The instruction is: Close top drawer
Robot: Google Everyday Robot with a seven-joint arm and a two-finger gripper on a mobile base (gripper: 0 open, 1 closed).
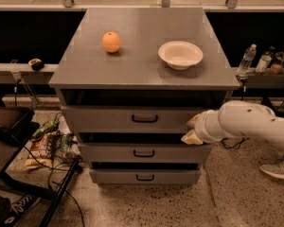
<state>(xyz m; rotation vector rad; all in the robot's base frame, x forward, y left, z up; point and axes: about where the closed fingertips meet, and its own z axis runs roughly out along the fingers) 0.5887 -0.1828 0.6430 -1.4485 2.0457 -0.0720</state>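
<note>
The top drawer (109, 118) is a wide grey drawer with a small black loop handle (145, 119), just under the cabinet top. Its front stands a little forward of the cabinet, with a dark gap above it. My gripper (192, 129), cream-coloured at the end of a white arm (248, 123), is at the right end of the top drawer's front, against or very close to its lower right corner. It holds nothing that I can see.
Two shorter grey drawers (144, 152) (144, 176) sit below and also stand slightly out. An orange (111, 42) and a white bowl (180, 54) rest on the cabinet top (137, 65). Bags and cables (45, 143) lie on the floor at left. Bottles (246, 59) stand on a ledge at right.
</note>
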